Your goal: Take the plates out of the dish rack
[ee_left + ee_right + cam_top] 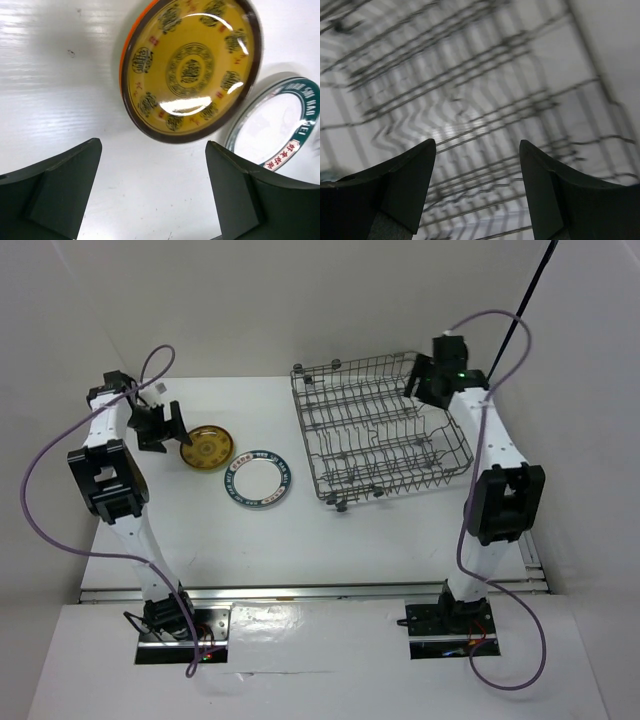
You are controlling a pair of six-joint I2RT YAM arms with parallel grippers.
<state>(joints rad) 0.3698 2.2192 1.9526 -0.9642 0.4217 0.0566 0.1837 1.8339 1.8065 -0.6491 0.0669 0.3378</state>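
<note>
The grey wire dish rack (380,430) stands at the right back of the table; I see no plates in it. The amber-yellow patterned plate (207,449) lies flat on the table left of it. The white plate with the dark blue patterned rim (258,479) lies just beside it. My left gripper (160,430) is open and empty, just left of the amber plate (190,70). An orange edge (128,39) shows under that plate. The white plate (280,135) lies near its rim. My right gripper (425,380) is open and empty above the rack's far right corner, over blurred wires (485,85). The lime green and thin-ring plates are out of view.
White walls close in the table at the back and both sides. A purple cable loops along each arm. A black rod (535,280) leans at the back right corner. Bare white tabletop (330,540) lies in front of the rack and plates.
</note>
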